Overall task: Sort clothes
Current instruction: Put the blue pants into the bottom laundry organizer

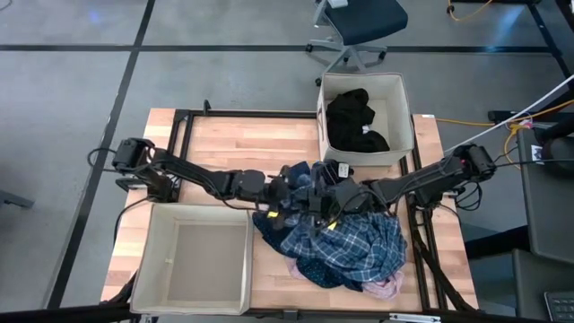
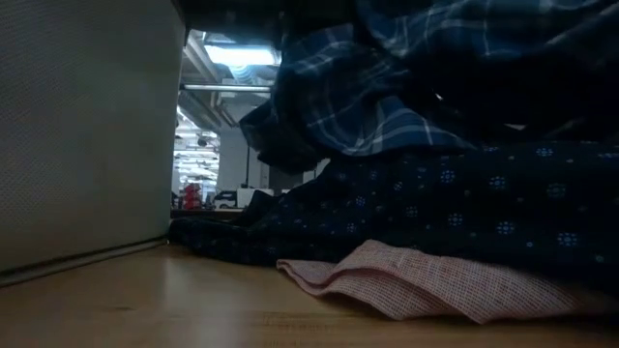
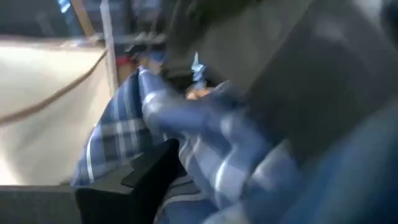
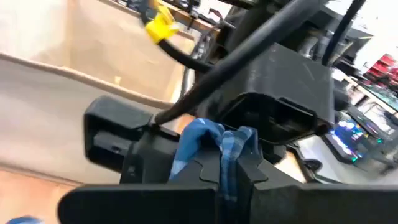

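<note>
A heap of clothes lies at the table's near right. On top is the blue plaid shirt (image 1: 350, 240), over a navy white-dotted garment (image 2: 464, 203) and a pale pink one (image 2: 406, 280) that rests on the tabletop. My right gripper (image 4: 221, 168) is shut on the plaid shirt at the heap's far left side. My left gripper (image 1: 287, 193) meets it there, open, with one finger (image 3: 149, 177) beside the plaid cloth (image 3: 186, 118). A black garment (image 1: 359, 121) lies in the far box. My right gripper pinches a bunched fold of the plaid shirt (image 4: 214, 140) between its two fingers, and the cloth sticks out past the fingertips. The fingers reach in nearly level from the table's right. That fold is raised, and the rest of the shirt lies on the heap. My left gripper stands at the same raised fold; whether its fingers touch the cloth I cannot tell.
A beige fabric box (image 1: 405, 108) stands at the far right of the table. A second beige box (image 1: 148, 260), with nothing showing in it, stands at the near left. Bare wood (image 1: 242, 144) lies between them. An office chair (image 1: 359, 27) stands beyond the far edge.
</note>
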You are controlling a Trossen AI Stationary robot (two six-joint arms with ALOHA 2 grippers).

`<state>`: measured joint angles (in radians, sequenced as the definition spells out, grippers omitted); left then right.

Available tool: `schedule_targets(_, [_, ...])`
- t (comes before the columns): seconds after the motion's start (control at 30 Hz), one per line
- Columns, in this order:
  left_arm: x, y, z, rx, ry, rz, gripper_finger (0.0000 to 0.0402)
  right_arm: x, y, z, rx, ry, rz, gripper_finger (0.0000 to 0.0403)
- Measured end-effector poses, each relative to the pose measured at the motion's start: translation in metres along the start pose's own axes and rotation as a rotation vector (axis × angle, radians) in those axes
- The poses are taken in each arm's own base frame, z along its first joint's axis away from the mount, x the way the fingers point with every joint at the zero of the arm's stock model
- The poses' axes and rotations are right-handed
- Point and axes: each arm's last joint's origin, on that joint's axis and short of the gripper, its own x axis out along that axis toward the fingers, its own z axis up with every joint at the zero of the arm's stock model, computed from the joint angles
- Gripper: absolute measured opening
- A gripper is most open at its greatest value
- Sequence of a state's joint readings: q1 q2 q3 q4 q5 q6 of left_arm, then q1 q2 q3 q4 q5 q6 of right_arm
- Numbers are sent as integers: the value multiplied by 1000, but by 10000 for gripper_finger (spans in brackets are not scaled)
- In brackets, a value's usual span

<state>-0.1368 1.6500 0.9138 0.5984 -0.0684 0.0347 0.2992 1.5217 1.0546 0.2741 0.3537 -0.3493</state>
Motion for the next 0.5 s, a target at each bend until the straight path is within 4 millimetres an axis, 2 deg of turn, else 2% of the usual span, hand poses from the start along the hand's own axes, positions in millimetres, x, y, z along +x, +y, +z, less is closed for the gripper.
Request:
schedule_targets(0.13, [0,-8,1,49,-19,-79,240,0,0,0,-8,0,9,9])
schedule_targets(0.23, [-1,-8,3,50,-28,-94,206,0,0,1,4,-15,13,10])
schedule_targets(0.5, [-2,-10,5,90,-47,-128,22,1,-1,3,56,-38,19,37])
